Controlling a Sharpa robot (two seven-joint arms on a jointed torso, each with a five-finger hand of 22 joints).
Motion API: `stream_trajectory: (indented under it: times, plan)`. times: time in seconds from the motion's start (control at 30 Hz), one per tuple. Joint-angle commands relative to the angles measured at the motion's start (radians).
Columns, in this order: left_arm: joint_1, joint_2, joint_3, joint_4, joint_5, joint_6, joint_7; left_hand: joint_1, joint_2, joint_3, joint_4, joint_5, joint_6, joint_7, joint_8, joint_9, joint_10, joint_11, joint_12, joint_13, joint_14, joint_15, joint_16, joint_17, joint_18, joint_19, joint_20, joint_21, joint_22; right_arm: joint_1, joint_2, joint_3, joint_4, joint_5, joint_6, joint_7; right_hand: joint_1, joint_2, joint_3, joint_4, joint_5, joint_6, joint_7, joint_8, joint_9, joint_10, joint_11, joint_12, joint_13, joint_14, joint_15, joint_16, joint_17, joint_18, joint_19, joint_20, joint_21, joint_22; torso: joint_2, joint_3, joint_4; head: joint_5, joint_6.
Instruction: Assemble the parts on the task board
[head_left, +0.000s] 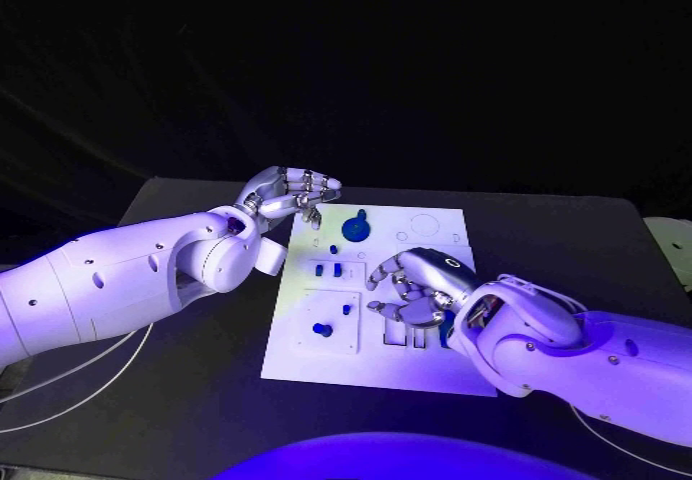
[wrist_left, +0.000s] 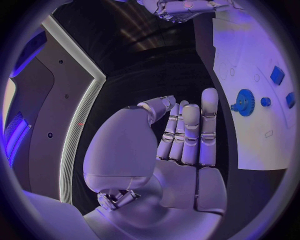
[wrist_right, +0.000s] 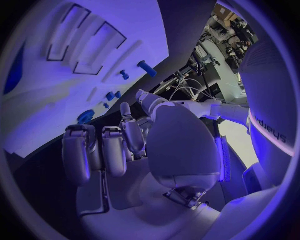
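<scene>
Head view, left to right: left hand (head_left: 289, 193) hovers at the board's (head_left: 440, 360) far-left corner, fingers fairly straight, holding nothing. A gear (head_left: 355, 228) lies on the board nearby. Right hand (head_left: 415, 285) hangs over its middle, fingers curled, empty.

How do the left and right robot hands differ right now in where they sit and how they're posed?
The left robot hand hangs at the task board's far left corner, off its edge; the right robot hand hangs over the board's middle. In its wrist view the left's fingers stand fairly straight together; the right's fingers curl inward. Both hold nothing.
</scene>
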Motion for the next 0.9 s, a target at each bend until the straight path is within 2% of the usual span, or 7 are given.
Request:
stream_trajectory:
  times: [0.03, 0.2, 0.3, 0.43, 0.67, 0.77, 0.9]
  plan:
    - [0.0, -0.002, -0.003, 0.004, -0.002, 0.019, 0.007, -0.004, 0.008, -0.005, 0.001, 0.003, -0.008, 0.0, 0.003, 0.001, -0.007, 0.001, 0.004, -0.001, -0.006, 0.0, 0.004, -0.001, 0.016, -0.004, 0.005, -0.004, -0.001, 0.028, -0.078, 0.002, 0.036, 0.193, 0.01, 0.025, -0.028, 0.003, -0.043, 0.025, 0.013, -0.004, -0.014, 0.049, 0.053, 0.011, -0.016, 0.015, 0.038, 0.078, -0.016, 0.01, 0.124, -0.015, 0.08, -0.011, 0.021, 0.242, -0.003, -0.0008, -0.0042, -0.017, 0.007]
    - [0.0, -0.004, -0.006, 0.007, -0.001, 0.019, 0.007, -0.004, 0.008, -0.005, 0.001, 0.003, -0.008, 0.0, 0.003, 0.001, -0.007, 0.001, 0.004, -0.001, -0.006, 0.0, 0.004, -0.001, 0.016, -0.004, 0.005, -0.004, -0.001, 0.052, -0.184, 0.0, 0.073, 0.208, 0.074, -0.019, -0.027, 0.011, -0.063, 0.039, 0.017, -0.014, -0.019, 0.076, 0.091, 0.046, -0.022, 0.064, 0.079, 0.081, -0.021, 0.017, 0.14, -0.021, 0.09, -0.015, 0.052, 0.252, -0.006, -0.003, -0.0103, -0.042, 0.013]
    - [0.0, -0.004, -0.007, 0.009, -0.001, 0.021, 0.008, -0.006, 0.008, -0.006, 0.002, 0.002, -0.009, 0.001, 0.003, 0.001, -0.008, 0.002, 0.004, -0.001, -0.006, 0.0, 0.005, -0.001, 0.016, -0.004, 0.005, -0.004, -0.002, 0.057, -0.238, -0.007, 0.082, 0.209, 0.106, -0.046, -0.036, 0.011, -0.077, 0.055, 0.014, -0.031, -0.017, 0.076, 0.104, 0.048, -0.02, 0.066, 0.082, 0.081, -0.02, 0.017, 0.139, -0.021, 0.089, -0.016, 0.048, 0.251, -0.008, -0.0066, -0.0093, -0.05, 0.012]
    - [0.0, -0.007, -0.008, 0.016, -0.001, 0.025, 0.009, -0.006, 0.007, -0.007, 0.002, 0.002, -0.01, 0.001, 0.003, 0.001, -0.008, 0.002, 0.005, -0.001, -0.006, 0.0, 0.005, -0.002, 0.016, -0.004, 0.005, -0.004, -0.002, 0.058, -0.296, -0.015, 0.093, 0.194, 0.12, -0.075, -0.045, 0.011, -0.09, 0.073, 0.014, -0.037, -0.016, 0.08, 0.115, 0.045, -0.019, 0.063, 0.08, 0.081, -0.019, 0.016, 0.138, -0.02, 0.088, -0.015, 0.044, 0.25, -0.01, -0.0111, -0.0143, -0.081, 0.013]
    - [0.0, -0.012, -0.011, 0.02, 0.0, 0.027, 0.006, -0.007, 0.007, -0.007, 0.003, 0.002, -0.012, 0.001, 0.002, 0.001, -0.008, 0.002, 0.005, -0.001, -0.007, 0.0, 0.004, -0.005, 0.016, -0.005, 0.005, -0.005, -0.002, 0.051, -0.337, -0.024, 0.107, 0.142, 0.106, -0.141, -0.051, 0.006, -0.116, 0.099, 0.009, -0.031, -0.022, 0.092, 0.135, 0.054, -0.024, 0.075, 0.091, 0.081, -0.022, 0.017, 0.14, -0.021, 0.09, -0.017, 0.05, 0.252, -0.013, -0.0128, -0.0186, -0.12, 0.003]
    - [0.0, -0.013, -0.011, 0.021, 0.0, 0.028, 0.007, -0.007, 0.007, -0.007, 0.003, 0.002, -0.012, 0.001, 0.002, 0.001, -0.008, 0.002, 0.005, -0.001, -0.007, 0.0, 0.004, -0.005, 0.016, -0.005, 0.005, -0.005, -0.002, 0.042, -0.338, -0.025, 0.112, 0.124, 0.104, -0.164, -0.055, 0.01, -0.125, 0.108, 0.013, -0.027, -0.024, 0.096, 0.141, 0.057, -0.026, 0.078, 0.094, 0.081, -0.024, 0.018, 0.142, -0.022, 0.091, -0.018, 0.054, 0.253, -0.014, -0.014, -0.0172, -0.127, -0.002]
    - [-0.001, -0.014, -0.012, 0.024, 0.0, 0.028, 0.007, -0.007, 0.007, -0.007, 0.003, 0.002, -0.013, 0.001, 0.002, 0.0, -0.008, 0.002, 0.006, -0.001, -0.007, 0.0, 0.005, -0.003, 0.016, -0.005, 0.005, -0.005, -0.002, 0.023, -0.325, -0.027, 0.113, 0.105, 0.1, -0.196, -0.061, 0.01, -0.148, 0.11, 0.056, -0.027, -0.028, 0.1, 0.155, 0.059, -0.029, 0.078, 0.095, 0.082, -0.027, 0.019, 0.144, -0.023, 0.093, -0.021, 0.058, 0.254, -0.013, -0.0145, -0.0173, -0.13, -0.002]
